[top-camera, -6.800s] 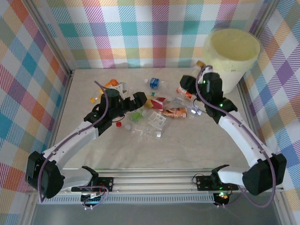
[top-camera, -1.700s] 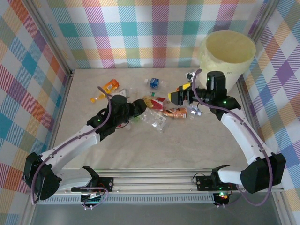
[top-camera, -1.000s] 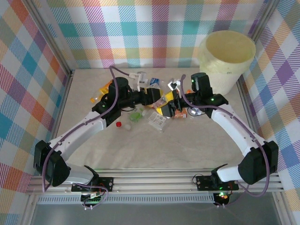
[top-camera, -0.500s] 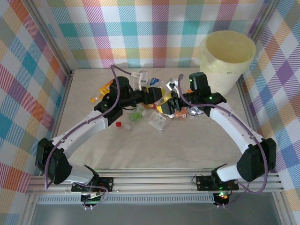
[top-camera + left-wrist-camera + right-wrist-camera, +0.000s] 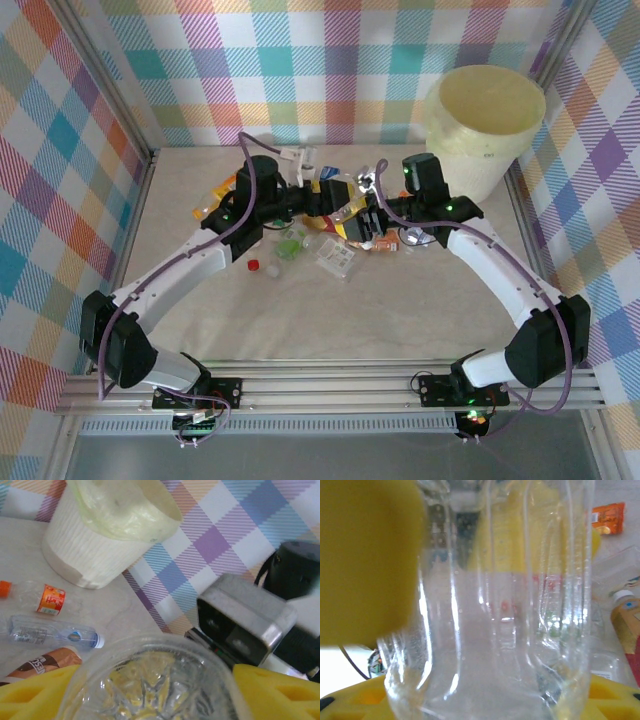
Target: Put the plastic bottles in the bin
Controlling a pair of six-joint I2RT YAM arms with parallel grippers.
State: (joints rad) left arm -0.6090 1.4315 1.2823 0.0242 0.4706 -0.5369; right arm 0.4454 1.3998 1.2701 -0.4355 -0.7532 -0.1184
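Note:
A clear plastic bottle [image 5: 347,207] hangs above the table between both grippers. My right gripper [image 5: 362,218] is shut on it; in the right wrist view the bottle [image 5: 505,605] stands between the yellow fingers [image 5: 350,700]. My left gripper [image 5: 328,198] is open, and the bottle's base [image 5: 150,680] lies between its spread yellow pads [image 5: 35,690]. The cream bin [image 5: 480,160] stands at the far right, its wall [image 5: 100,545] also in the left wrist view. More bottles lie below: an orange-labelled one [image 5: 385,240], a crushed clear one [image 5: 335,258] and an orange one [image 5: 222,185].
On the table lie an orange-labelled bottle [image 5: 45,597], a blue-labelled clear one [image 5: 55,635] and a brown one [image 5: 45,662]. A red cap [image 5: 254,265] and a green piece [image 5: 290,248] sit left of the pile. Checked walls close in the table on three sides.
The two grippers came together over the pile. The right jaws closed on the clear bottle and the left jaws have spread apart around its base.

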